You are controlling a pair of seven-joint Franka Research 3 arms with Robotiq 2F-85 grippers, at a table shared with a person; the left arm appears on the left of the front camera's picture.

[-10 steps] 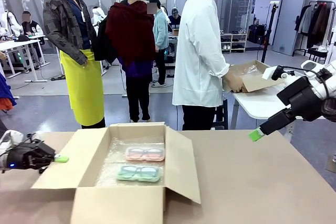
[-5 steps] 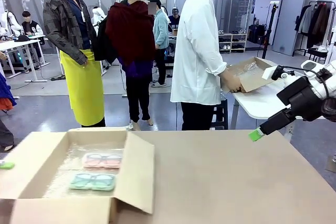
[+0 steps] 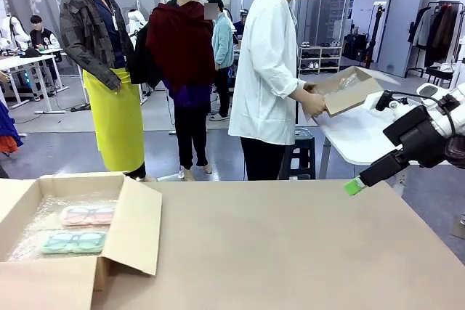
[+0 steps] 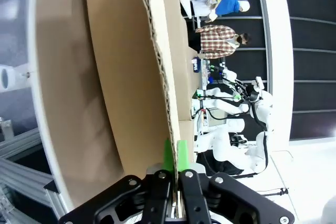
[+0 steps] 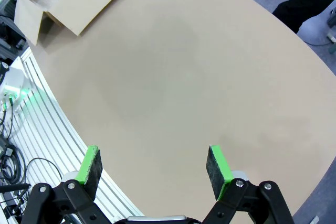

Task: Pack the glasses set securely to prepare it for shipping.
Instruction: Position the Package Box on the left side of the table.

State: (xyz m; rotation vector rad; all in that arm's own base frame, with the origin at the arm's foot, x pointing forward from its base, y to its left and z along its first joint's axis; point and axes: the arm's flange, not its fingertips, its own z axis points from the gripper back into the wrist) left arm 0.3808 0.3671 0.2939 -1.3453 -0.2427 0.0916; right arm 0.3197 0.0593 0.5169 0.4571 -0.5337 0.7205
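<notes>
Box [image 3: 65,252], tabletop [image 3: 290,245] left: pink case [image 3: 87,215], green case [image 3: 73,241] inside on bubble wrap. Left hand [image 4: 173,163] pinches a flap; right hand [image 5: 155,169] wide, empty. We slide it slowly, level.

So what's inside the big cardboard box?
Inside the box lie two glasses cases, the pink case behind the green case, on clear bubble wrap. Dark frames show through both. The box's near wall hides the floor in front of them.

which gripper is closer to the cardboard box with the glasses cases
Left. The left gripper is pinched on a flap of the cardboard box; the right gripper hangs open above the table's far right side.
</notes>
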